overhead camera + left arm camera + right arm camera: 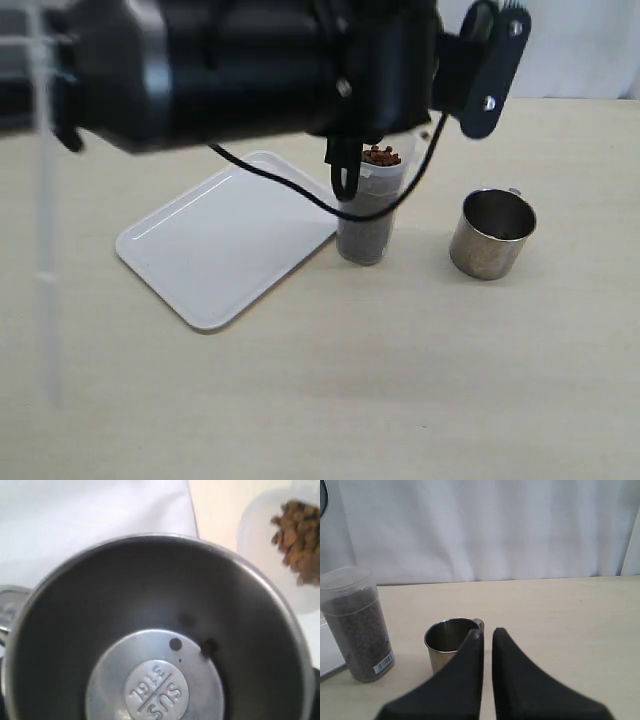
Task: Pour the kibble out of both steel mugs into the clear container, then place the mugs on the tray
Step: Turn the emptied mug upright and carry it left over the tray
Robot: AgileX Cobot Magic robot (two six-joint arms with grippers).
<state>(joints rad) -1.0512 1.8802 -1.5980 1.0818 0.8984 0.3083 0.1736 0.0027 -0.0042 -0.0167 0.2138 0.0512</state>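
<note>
Currently left gripper (pixel 400 110) holds mug (pixel 150 630); right fingers (pixel 465 680) closed.

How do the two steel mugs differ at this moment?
The standing mug rests upright on the table, to the right of the container in the exterior view. The lifted mug is up in the air beside the container's mouth. The standing mug looks empty, while the lifted mug has a stray pellet inside. Both are shiny steel, and neither is on the tray yet.
</note>
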